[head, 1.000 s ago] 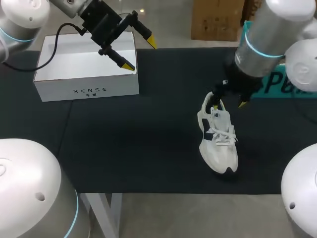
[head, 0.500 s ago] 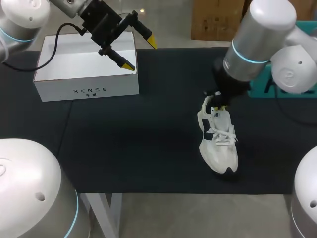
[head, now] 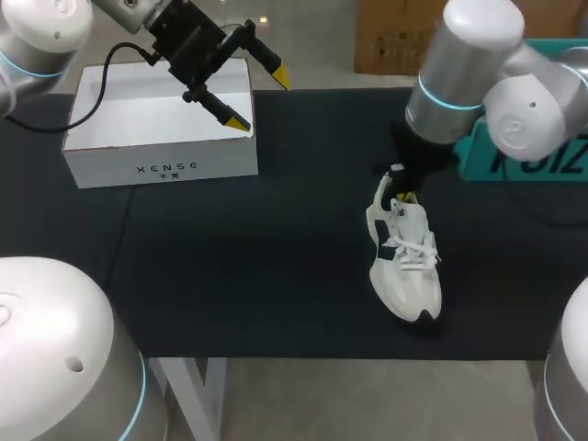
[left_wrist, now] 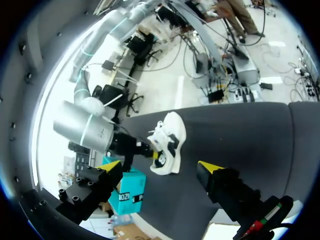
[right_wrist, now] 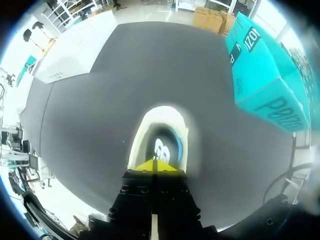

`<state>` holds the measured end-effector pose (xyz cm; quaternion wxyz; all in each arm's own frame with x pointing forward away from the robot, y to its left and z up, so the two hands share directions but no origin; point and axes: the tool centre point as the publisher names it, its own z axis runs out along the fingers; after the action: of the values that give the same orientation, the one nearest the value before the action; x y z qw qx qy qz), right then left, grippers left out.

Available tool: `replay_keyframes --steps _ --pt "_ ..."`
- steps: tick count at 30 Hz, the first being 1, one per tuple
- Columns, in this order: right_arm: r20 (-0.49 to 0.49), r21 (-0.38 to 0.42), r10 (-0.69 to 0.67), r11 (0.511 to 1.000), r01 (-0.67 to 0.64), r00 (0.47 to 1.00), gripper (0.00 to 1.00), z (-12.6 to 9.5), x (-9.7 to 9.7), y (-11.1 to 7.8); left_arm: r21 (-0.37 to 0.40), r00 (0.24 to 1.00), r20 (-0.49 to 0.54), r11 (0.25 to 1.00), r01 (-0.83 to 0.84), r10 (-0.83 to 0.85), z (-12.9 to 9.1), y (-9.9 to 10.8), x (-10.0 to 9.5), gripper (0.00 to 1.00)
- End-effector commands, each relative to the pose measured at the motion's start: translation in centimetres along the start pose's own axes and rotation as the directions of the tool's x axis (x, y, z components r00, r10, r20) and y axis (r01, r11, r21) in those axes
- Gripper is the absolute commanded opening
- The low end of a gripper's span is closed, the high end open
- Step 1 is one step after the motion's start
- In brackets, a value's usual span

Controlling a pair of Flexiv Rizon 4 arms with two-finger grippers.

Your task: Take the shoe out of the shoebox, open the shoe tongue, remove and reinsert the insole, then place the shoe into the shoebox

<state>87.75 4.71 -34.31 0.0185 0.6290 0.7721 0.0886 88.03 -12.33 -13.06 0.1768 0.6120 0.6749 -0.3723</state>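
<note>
Pincer status, head view: my right pincer [head: 401, 190] stands at the heel end of the shoe [head: 406, 262], down on its opening. How its fingers stand is not readable from here. The shoe rests on its sole on the bench [head: 276, 230], long axis running from heel at the far side to toe at the near edge, slightly skewed. My left pincer [head: 260, 99] hangs with fingers apart over the right end of the shoebox [head: 138, 129], well apart from the shoe. Judgement: the right arm is the nearer one and should work the shoe.

Left wrist view: my left pincer [left_wrist: 160, 166] is spread wide and empty. The shoe [left_wrist: 170, 137] lies well ahead of it across the bench, with my right pincer [left_wrist: 146, 149] at its opening.

Right wrist view: my right pincer [right_wrist: 155, 165] has its yellow tips pressed together at the near rim of the opening, and the shoe [right_wrist: 159, 120] extends straight ahead. The insole [right_wrist: 161, 147] shows inside. Whether a thin part of the shoe is nipped between the tips cannot be told. Judgement: the tips sit on the shoe's long axis, so the next pull should run along that axis.
</note>
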Motion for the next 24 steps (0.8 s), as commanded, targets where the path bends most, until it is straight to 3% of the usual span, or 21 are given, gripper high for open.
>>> replay_keyframes --steps 1,16,19,24 --pt "0.007 0.012 -0.001 1.0 0.001 1.0 0.0 2.3 0.3 0.4 0.001 1.0 -0.004 1.0 -0.001 0.001 0.0 0.1 0.0 1.0" --pt "0.022 0.043 0.034 0.998 -0.035 0.999 0.0 8.0 0.5 -2.2 0.001 1.0 -0.004 1.0 -0.001 0.001 0.0 0.1 0.0 1.0" --pt "0.012 0.041 0.059 0.997 -0.059 0.998 0.0 8.0 0.3 -2.6 0.001 1.0 -0.004 1.0 -0.001 0.001 0.0 0.1 0.0 1.0" --pt "0.02 -0.002 0.064 0.998 -0.064 0.998 0.0 6.0 0.1 -2.3 0.001 1.0 -0.004 1.0 -0.001 0.001 0.0 0.1 0.0 1.0"
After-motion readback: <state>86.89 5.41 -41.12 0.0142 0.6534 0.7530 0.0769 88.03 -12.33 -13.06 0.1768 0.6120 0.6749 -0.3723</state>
